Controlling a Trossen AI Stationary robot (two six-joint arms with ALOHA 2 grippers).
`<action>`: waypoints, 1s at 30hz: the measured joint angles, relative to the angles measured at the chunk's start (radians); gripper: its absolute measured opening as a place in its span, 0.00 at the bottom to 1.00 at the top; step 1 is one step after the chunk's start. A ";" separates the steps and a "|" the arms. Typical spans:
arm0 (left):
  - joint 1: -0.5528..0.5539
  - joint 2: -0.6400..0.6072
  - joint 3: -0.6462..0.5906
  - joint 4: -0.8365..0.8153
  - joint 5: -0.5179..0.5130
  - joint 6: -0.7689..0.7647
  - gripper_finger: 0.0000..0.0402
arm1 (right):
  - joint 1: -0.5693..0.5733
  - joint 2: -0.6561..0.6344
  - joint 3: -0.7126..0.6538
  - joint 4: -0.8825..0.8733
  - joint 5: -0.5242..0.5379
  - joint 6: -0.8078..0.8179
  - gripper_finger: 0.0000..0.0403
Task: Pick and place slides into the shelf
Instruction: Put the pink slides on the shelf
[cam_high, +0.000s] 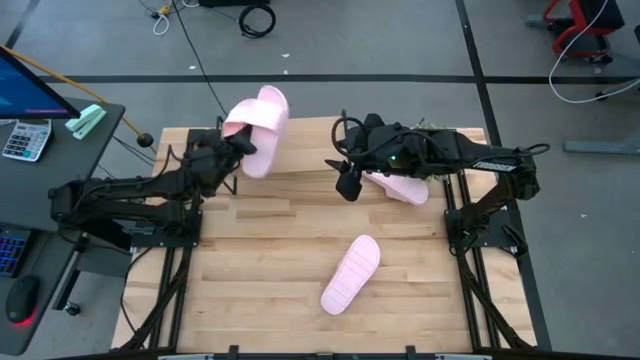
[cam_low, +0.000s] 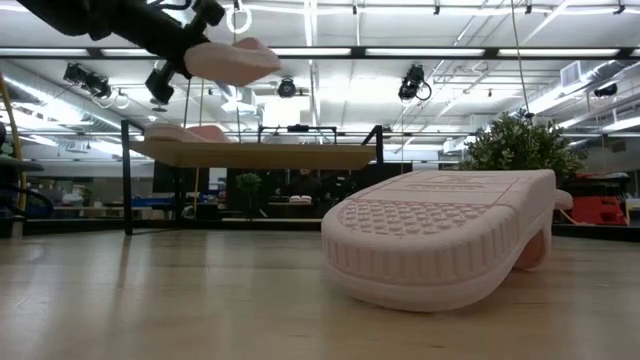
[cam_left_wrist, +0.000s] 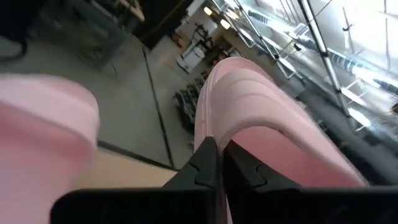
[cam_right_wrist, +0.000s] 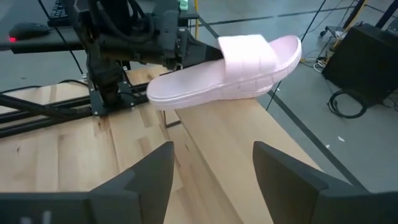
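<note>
My left gripper (cam_high: 232, 143) is shut on a pale pink slide (cam_high: 258, 125), held up above the left end of the shelf (cam_high: 300, 160); the low view shows that slide (cam_low: 232, 60) high over the plank (cam_low: 260, 153). A further slide (cam_high: 402, 186) lies on the table under my right arm. Another slide (cam_high: 350, 273) rests sole up on the table near its front, and it fills the low view (cam_low: 440, 235). My right gripper (cam_right_wrist: 212, 168) is open over the shelf plank (cam_right_wrist: 236, 143), facing the held slide (cam_right_wrist: 230, 62). My left gripper pinches the slide between its two fingers (cam_left_wrist: 208, 163) at the slide's long side edge (cam_right_wrist: 208, 56), beside the strap. The fingers come roughly level from the table's left. The slide is lifted clear of the plank, strap up, nearly level.
Pink slide shapes (cam_low: 185, 132) sit on the plank in the low view. The shelf's thin black legs (cam_low: 126, 180) stand on the far part of the table. Bare wooden tabletop (cam_high: 260, 260) lies between the shelf and the near edge. A desk with a calculator (cam_high: 25, 140) stands at the left.
</note>
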 joint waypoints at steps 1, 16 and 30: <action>0.009 0.000 0.000 0.000 -0.001 0.017 0.05 | 0.000 0.000 0.000 0.000 0.000 0.005 0.55; 0.052 0.084 0.049 -0.091 0.022 0.172 0.05 | -0.004 0.000 0.000 0.013 0.000 0.024 0.54; 0.108 0.371 0.495 -0.564 -0.052 0.308 0.04 | -0.015 0.000 0.000 0.023 0.000 0.025 0.54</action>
